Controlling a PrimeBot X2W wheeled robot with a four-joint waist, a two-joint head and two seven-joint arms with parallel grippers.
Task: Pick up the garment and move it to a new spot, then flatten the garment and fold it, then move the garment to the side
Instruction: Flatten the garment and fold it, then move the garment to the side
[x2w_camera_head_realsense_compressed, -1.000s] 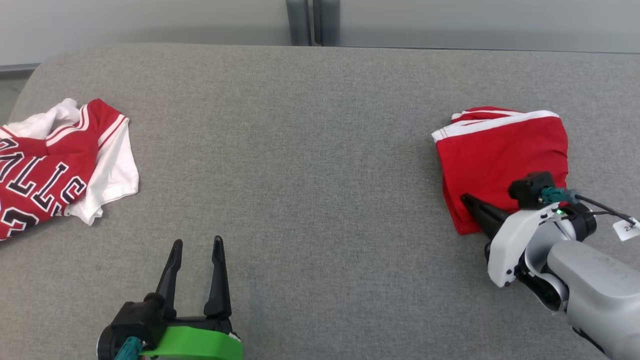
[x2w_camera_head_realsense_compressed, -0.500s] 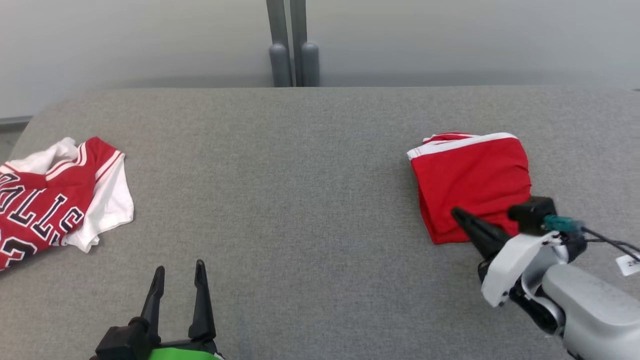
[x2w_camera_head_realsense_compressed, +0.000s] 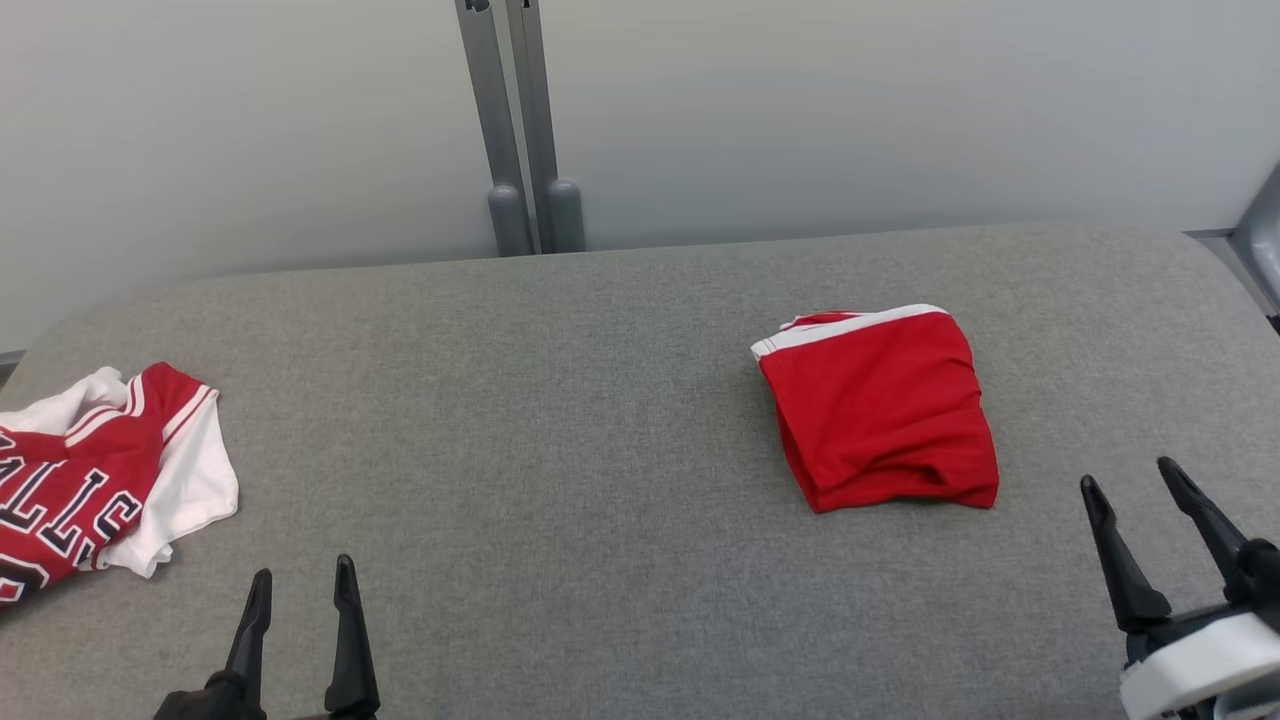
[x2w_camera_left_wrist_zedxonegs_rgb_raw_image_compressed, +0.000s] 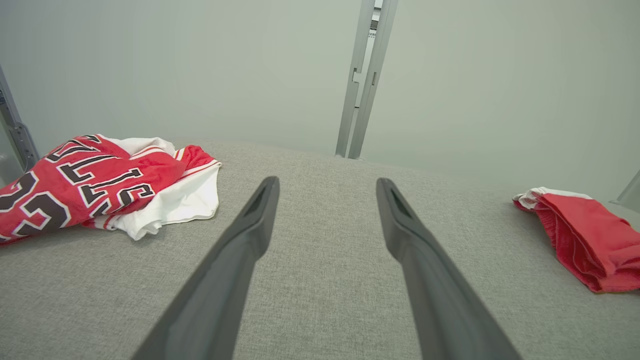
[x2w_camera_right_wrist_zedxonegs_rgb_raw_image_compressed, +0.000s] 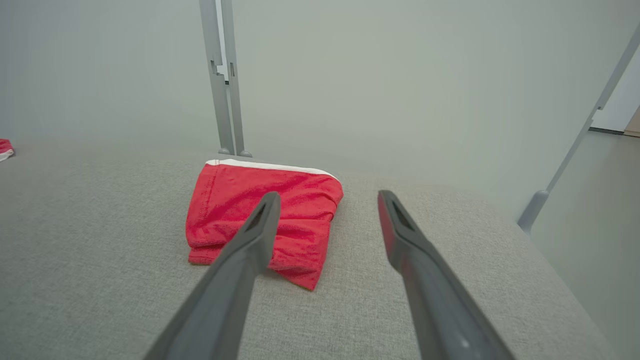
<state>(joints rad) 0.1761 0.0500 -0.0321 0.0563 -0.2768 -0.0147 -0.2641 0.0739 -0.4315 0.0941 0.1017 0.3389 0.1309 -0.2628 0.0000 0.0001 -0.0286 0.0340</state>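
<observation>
The garment (x2w_camera_head_realsense_compressed: 880, 410) is a folded red piece with a white band along its far edge, lying flat on the right half of the grey table (x2w_camera_head_realsense_compressed: 560, 400). My right gripper (x2w_camera_head_realsense_compressed: 1128, 476) stands open at the lower right, a short way nearer than the garment and apart from it. In the right wrist view the garment (x2w_camera_right_wrist_zedxonegs_rgb_raw_image_compressed: 225, 200) lies just beyond my right gripper (x2w_camera_right_wrist_zedxonegs_rgb_raw_image_compressed: 327, 196), whose left finger overlaps it in the picture. My left gripper (x2w_camera_head_realsense_compressed: 303, 568) is open and empty at the lower left. In the left wrist view, the garment (x2w_camera_left_wrist_zedxonegs_rgb_raw_image_compressed: 590, 240) lies far right of my left gripper (x2w_camera_left_wrist_zedxonegs_rgb_raw_image_compressed: 327, 181).
A crumpled red and white jersey (x2w_camera_head_realsense_compressed: 90, 480) with dark lettering lies at the table's left edge; the jersey (x2w_camera_left_wrist_zedxonegs_rgb_raw_image_compressed: 95, 175) is left of my left fingers. A grey double post (x2w_camera_head_realsense_compressed: 520, 130) stands behind the table against a pale wall. The table's right corner is rounded.
My right gripper has opened, let go of the folded garment and drawn back toward the lower right. The head camera has tilted up, so the whole picture has shifted down.
</observation>
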